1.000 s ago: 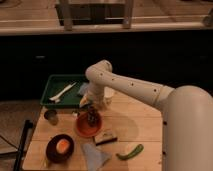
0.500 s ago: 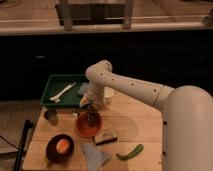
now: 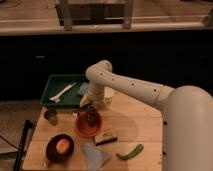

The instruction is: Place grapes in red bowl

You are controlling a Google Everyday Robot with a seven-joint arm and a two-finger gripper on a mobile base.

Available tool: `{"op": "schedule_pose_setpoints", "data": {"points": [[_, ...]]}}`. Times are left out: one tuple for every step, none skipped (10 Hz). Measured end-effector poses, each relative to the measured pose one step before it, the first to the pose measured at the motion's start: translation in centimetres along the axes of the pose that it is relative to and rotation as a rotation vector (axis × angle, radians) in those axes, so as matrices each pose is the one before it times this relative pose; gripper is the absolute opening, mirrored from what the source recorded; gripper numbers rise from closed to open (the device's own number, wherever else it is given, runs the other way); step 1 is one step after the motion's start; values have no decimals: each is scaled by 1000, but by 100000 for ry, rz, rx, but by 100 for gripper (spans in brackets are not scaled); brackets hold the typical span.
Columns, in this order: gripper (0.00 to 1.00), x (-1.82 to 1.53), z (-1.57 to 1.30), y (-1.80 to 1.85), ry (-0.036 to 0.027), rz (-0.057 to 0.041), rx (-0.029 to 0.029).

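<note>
The red bowl [image 3: 82, 129] sits on the wooden table, left of the middle. The grapes [image 3: 92, 117], a small dark bumpy cluster, are over the bowl's far inner side; I cannot tell whether they rest in it or hang just above it. My gripper [image 3: 93, 108] points down right above the grapes, at the end of the white arm [image 3: 130, 90] that reaches in from the right. The gripper's lower part merges with the dark cluster.
A green tray [image 3: 52, 84] with a white utensil [image 3: 62, 91] stands at the table's far left. A small metal cup [image 3: 50, 116], a dark bowl with an orange thing [image 3: 60, 146], a grey-blue cloth [image 3: 95, 155], a small block [image 3: 105, 136] and a curved green vegetable [image 3: 130, 151] lie around the red bowl.
</note>
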Motion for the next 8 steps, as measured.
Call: {"op": "schedule_pose_setpoints", "data": {"points": [[80,0,1,3,-1,1,-3],[80,0,1,-1,-2,1,-1],[80,0,1,0,0,2,1],[80,1,-1,-1,2,1,0],[80,-1,1,-3,0,-5,-1],[80,-1,1,1,-4,0,2],[80,1,1,-3,3,3,0],[80,-4,4,-13,-11,-30,-8]]}}
